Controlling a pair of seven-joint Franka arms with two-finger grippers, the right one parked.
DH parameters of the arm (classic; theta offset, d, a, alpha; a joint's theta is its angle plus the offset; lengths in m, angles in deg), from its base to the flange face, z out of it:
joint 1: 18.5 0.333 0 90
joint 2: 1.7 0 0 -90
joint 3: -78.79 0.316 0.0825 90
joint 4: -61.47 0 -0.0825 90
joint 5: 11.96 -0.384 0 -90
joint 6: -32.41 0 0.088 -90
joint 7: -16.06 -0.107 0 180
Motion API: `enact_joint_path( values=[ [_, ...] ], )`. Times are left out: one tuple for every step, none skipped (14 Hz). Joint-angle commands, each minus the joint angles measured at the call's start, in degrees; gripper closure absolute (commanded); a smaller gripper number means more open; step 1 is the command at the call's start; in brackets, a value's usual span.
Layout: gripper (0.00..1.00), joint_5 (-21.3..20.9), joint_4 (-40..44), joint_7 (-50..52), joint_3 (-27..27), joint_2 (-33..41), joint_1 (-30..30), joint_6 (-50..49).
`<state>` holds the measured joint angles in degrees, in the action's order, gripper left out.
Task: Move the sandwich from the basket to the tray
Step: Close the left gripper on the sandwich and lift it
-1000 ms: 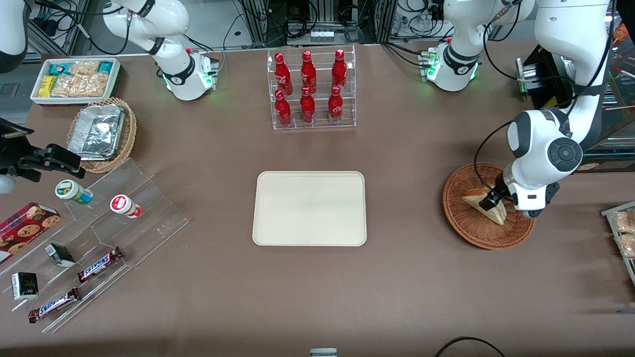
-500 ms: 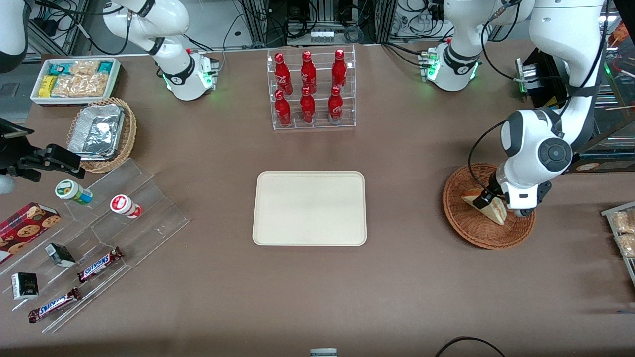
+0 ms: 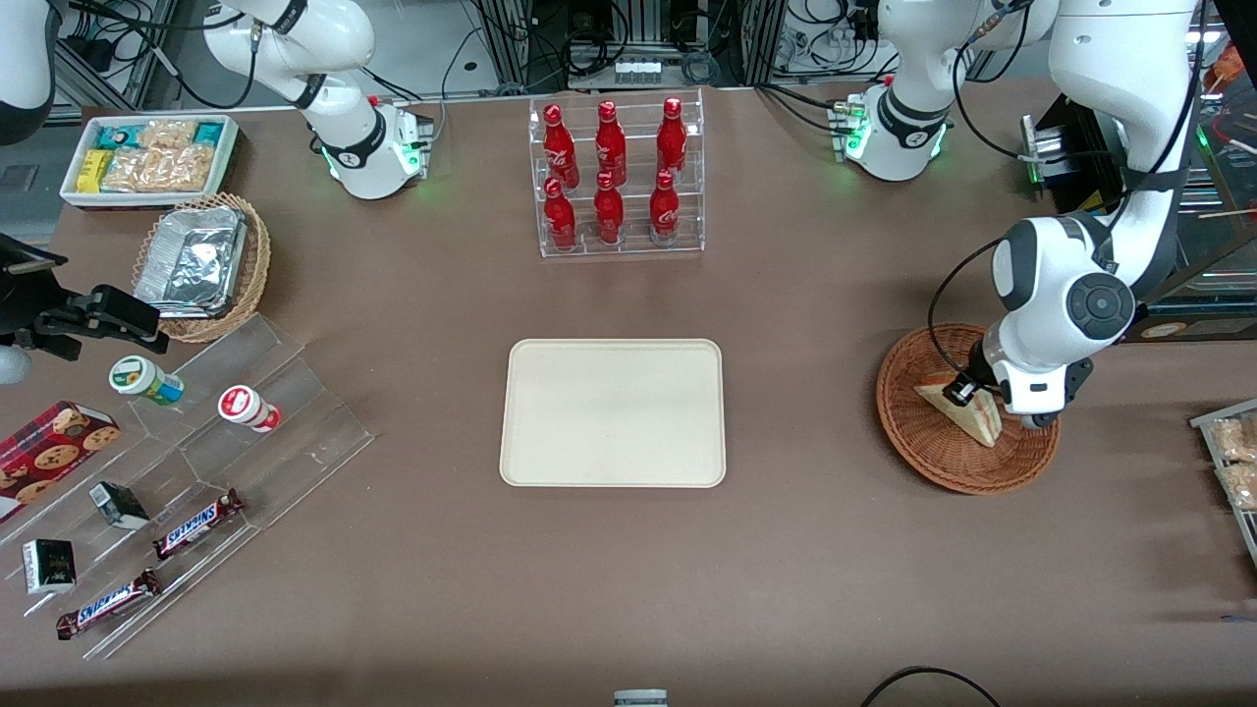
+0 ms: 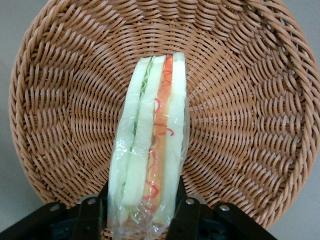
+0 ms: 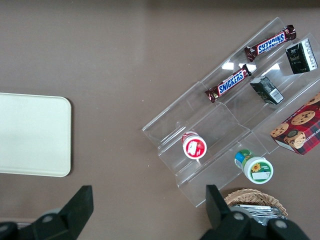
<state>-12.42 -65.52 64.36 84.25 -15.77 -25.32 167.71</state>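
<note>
About to grip the sandwich (image 4: 149, 150) at its wide end, my gripper (image 3: 967, 391) is closing on it inside the basket (image 3: 933, 462), fingers (image 4: 186, 217) beside both bread faces. Risk: the wrapped wedge is soft and slippery; excess squeeze may crush it, and a fast lift may let it slide out or drag the basket rim. Seen from the front, the tray (image 3: 613, 471) lies at 9 o'clock from the basket, well apart. The bottle rack (image 3: 617, 177) stands at 12 o'clock from the tray, off the direct path.

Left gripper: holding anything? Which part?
The gripper is still closing on the sandwich, fingers beside its two bread faces at one end, inside the basket.
</note>
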Motion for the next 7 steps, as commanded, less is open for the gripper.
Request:
enact_joint_path(
  values=[
    [0.73, -0.24, -0.98, 0.65, 0.42, 1.14, -0.3, 0.31],
    [0.73, -0.24, -0.81, 0.74, 0.42, 1.32, -0.3, 0.14],
    [0.73, -0.24, -0.63, 0.83, 0.42, 1.93, -0.39, -0.13],
    [0.73, -0.24, -0.54, 0.83, 0.42, 2.72, -0.39, -0.65],
    [0.73, -0.24, -0.45, 0.74, 0.42, 3.68, -0.48, -1.35],
    [0.73, -0.5, -0.37, 0.65, 0.42, 4.3, -0.56, -1.97],
    [0.73, -0.68, -0.1, 0.65, 0.42, 4.92, -0.91, -2.76]
  ],
)
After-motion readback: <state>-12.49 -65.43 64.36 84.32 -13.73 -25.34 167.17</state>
